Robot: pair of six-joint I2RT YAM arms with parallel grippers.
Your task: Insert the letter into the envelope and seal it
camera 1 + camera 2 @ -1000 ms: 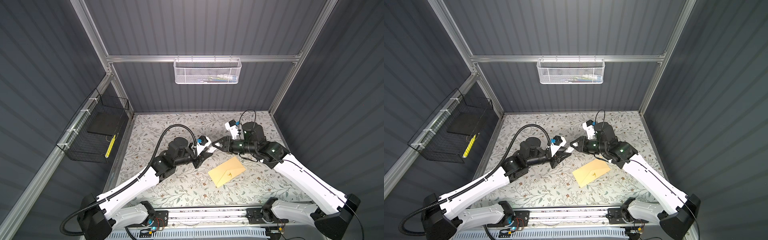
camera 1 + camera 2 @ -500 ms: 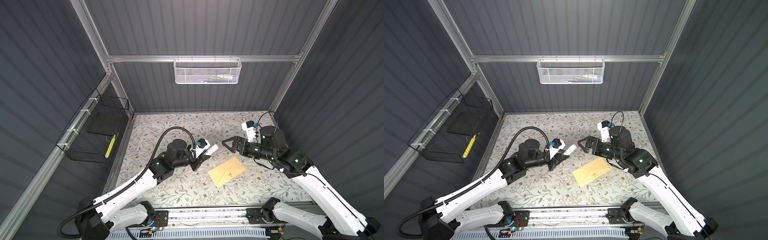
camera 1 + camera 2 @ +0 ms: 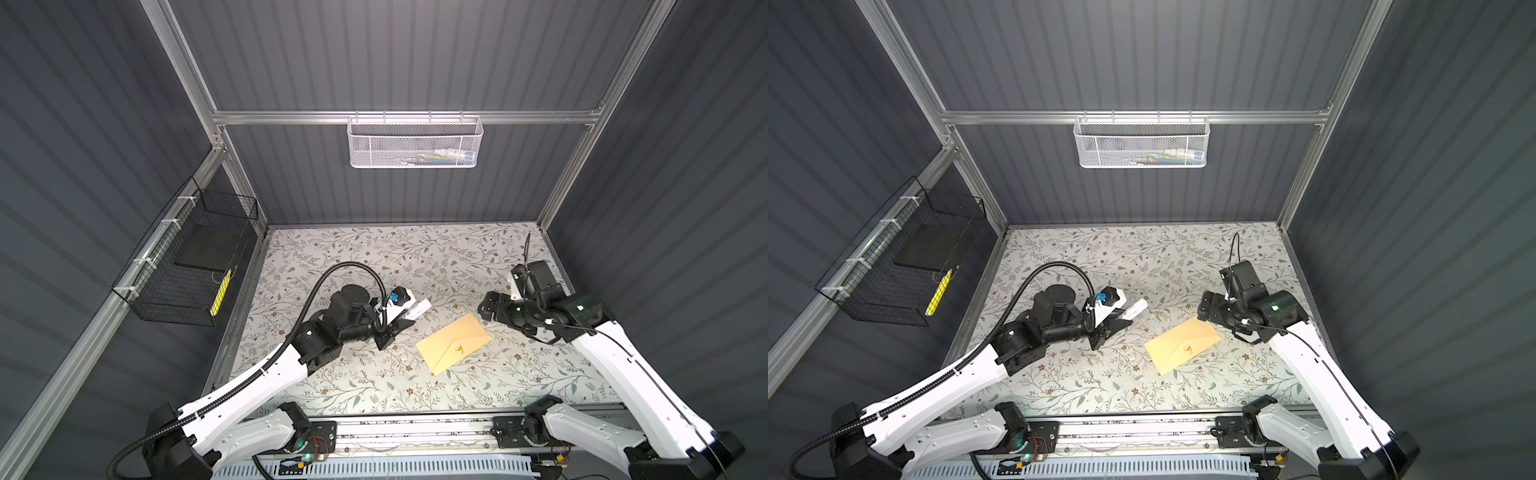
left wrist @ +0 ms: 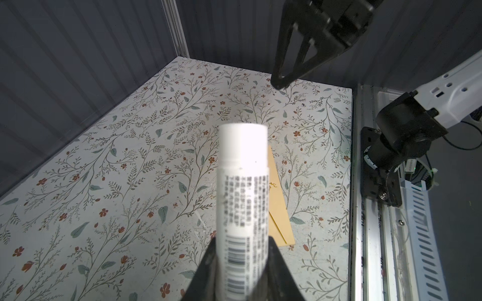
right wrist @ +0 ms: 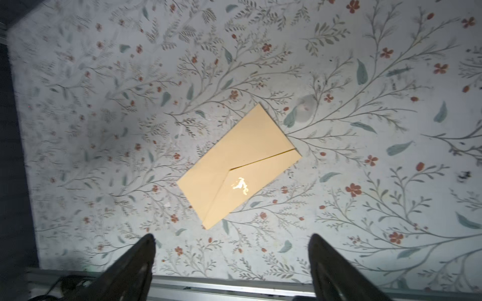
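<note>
change: a second ago the right pincer (image 3: 487, 309) met the left pincer (image 3: 400, 325) at the tip of the tube (image 3: 417, 308); now it has drawn back to its own side and let go; tube stays with the left alone
right pincer: wide and empty in the right wrist view (image 5: 232, 235); nothing between the fingers
left pincer: narrow, clamped on the lower part of the tube (image 4: 242, 182); tube end looks capped, not sure
envelope: flat on the bench (image 3: 332, 257), slanted, in both top views (image 3: 453, 344) (image 3: 1183, 343); has not shifted; flap (image 5: 242, 135) folded down, gold mark (image 5: 240, 185) facing up
letter: not in view anywhere; probably already inside, cannot confirm
meaning: insertion looks done; this is the sealing stage; whether the flap is stuck cannot be told
envelope vs right pincer: lies below and ahead of the open fingers, apart, no contact; pincer hangs near its far corner
envelope vs left pincer: apart; tube tip points over toward it, clear of the paper
next need: likely press the flap down or bring the tube to it
</note>
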